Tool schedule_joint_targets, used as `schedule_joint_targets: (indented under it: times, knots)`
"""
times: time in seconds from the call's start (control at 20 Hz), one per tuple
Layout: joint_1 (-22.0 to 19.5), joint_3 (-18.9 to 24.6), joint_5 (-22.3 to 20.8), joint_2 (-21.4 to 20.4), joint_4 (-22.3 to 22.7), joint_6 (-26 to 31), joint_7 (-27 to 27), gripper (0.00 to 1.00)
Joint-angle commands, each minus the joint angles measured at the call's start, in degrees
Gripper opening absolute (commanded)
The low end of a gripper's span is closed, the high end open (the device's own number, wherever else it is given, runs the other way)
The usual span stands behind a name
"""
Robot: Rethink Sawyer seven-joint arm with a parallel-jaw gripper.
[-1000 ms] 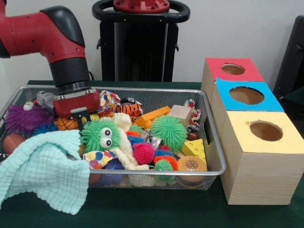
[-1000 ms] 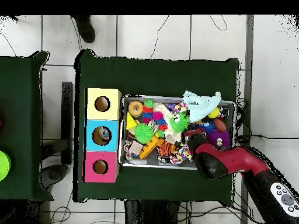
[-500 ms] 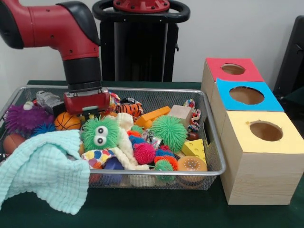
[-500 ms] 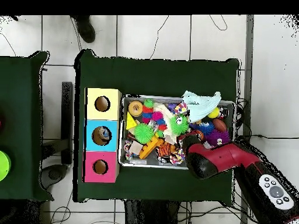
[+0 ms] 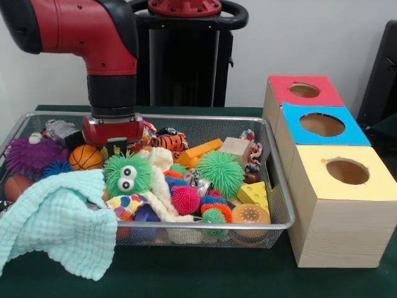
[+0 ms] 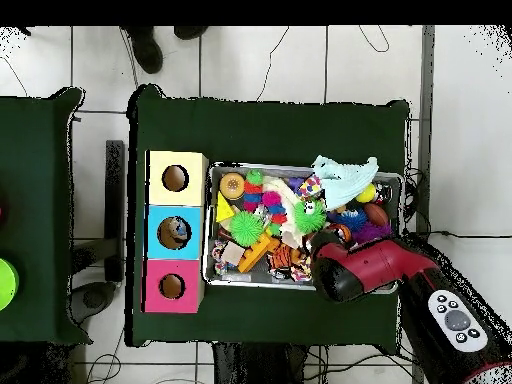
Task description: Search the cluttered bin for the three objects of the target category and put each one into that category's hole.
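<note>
The wire bin (image 5: pixel 280 186) is packed with toys. My gripper (image 5: pixel 115 148) hangs low at the bin's back left, just above a green fuzzy toy with eyes (image 5: pixel 127 175) and beside an orange basketball (image 5: pixel 85 158); its state is hidden. Nothing is seen held. A green spiky ball (image 5: pixel 220 169), a pink spiky ball (image 5: pixel 186 200), a purple spiky ball (image 5: pixel 28 155), a yellow cheese wedge (image 5: pixel 254 194) and an orange block (image 5: pixel 198 150) lie around. In the overhead view the arm (image 6: pixel 370 268) covers the gripper over the bin (image 6: pixel 300 168).
A mint cloth (image 5: pixel 56 223) drapes over the bin's front left corner. Three wooden boxes stand right of the bin, with a red-topped hole (image 5: pixel 304 90), a blue-topped hole (image 5: pixel 322 125) and a yellow-topped hole (image 5: pixel 347 171). A black chair stands at the far right.
In the front view the arm has swung right and turned more upright, and the gripper stayed by the green fuzzy toy. The grey toy behind is uncovered.
</note>
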Motion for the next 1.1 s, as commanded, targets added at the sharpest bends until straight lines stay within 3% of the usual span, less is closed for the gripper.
schedule_joint_targets:
  times: [0.05,0.75,1.05,1.1]
  knots:
    - [-3.01,-4.91,3.67,1.2,-2.22,12.78,-6.14,0.0]
    - [-0.9,-5.18,11.0,-5.79,1.06,19.73,-8.22,0.0]
    - [-4.14,0.42,15.14,-8.15,3.44,19.12,-10.57,0.0]
    - [-6.03,3.57,15.94,-7.63,4.09,16.69,-11.49,0.0]
